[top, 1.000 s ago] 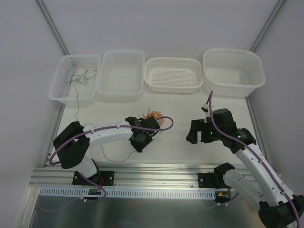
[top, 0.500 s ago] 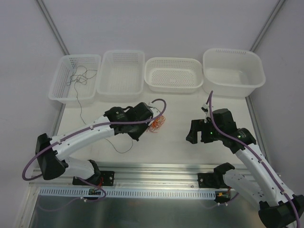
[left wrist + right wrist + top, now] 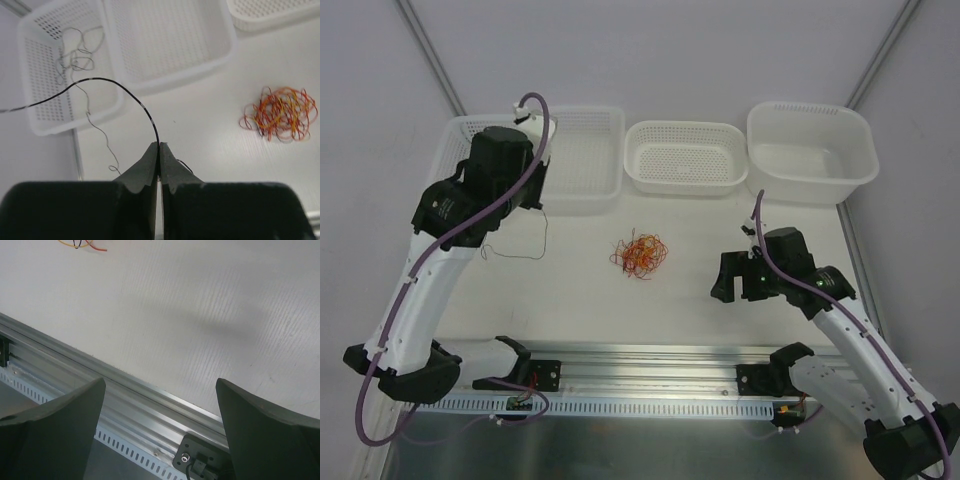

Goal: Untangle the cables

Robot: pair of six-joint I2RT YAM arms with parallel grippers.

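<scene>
Wire (image 3: 120, 85) clamped in left gripper (image 3: 159, 146) arcs from 12 round to 9 o'clock; basket (image 3: 37, 70) lies at 11 o'clock; right gripper (image 3: 160, 385) wide, empty

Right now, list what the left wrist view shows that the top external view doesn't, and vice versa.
Left wrist only: the left hand shut on the dark cable, and a grey wire in the leftmost basket. Top only: the right hand and the rightmost basket. Both: that cable and the orange-red tangle on the table.
</scene>
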